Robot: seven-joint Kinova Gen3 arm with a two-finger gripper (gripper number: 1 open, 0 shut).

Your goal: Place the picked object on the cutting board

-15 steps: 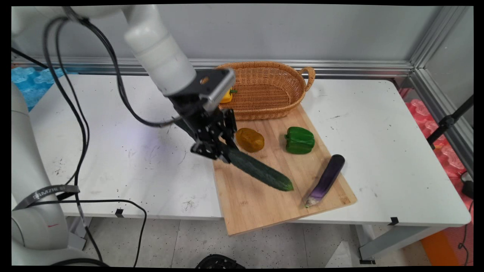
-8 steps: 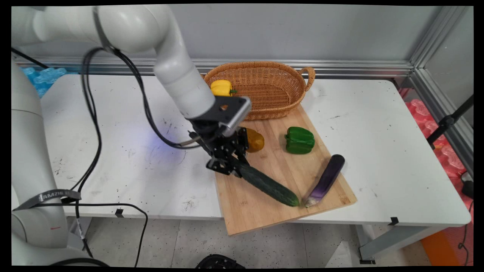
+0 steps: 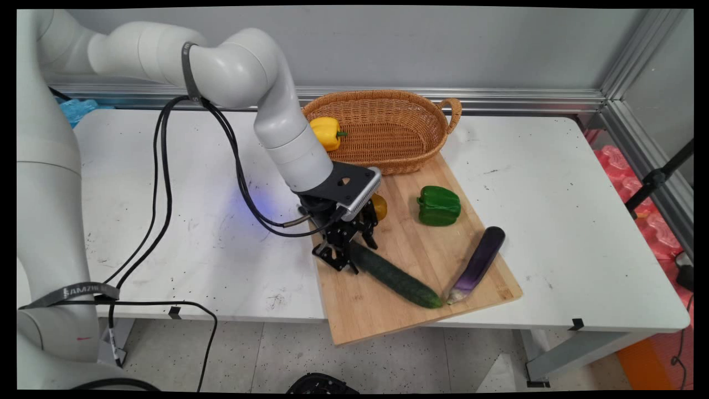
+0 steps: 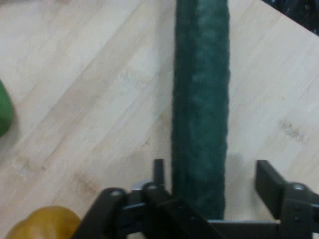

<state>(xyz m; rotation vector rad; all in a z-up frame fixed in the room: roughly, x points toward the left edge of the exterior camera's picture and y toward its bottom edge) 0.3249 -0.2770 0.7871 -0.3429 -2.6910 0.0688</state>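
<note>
A long dark green cucumber [image 3: 396,277] lies flat on the wooden cutting board [image 3: 376,316], pointing toward the board's near right. My gripper [image 3: 353,252] stands low over its left end, open, one finger on each side. In the hand view the cucumber [image 4: 200,99] runs up the middle between the fingers [image 4: 269,181], with a gap showing on its right side. A yellow-brown round vegetable [image 3: 380,206] sits just behind the gripper, and it shows at the hand view's bottom left as well [image 4: 42,224].
A green bell pepper [image 3: 438,205] and a purple eggplant [image 3: 479,263] lie on the board to the right; the eggplant's stem end nearly meets the cucumber's tip. Behind the board stands a wicker basket [image 3: 382,95] holding a yellow pepper [image 3: 325,132]. Black cables hang left of the gripper.
The gripper came down and to the right with the cucumber, laid it on the board, and its fingers have spread apart from it.
</note>
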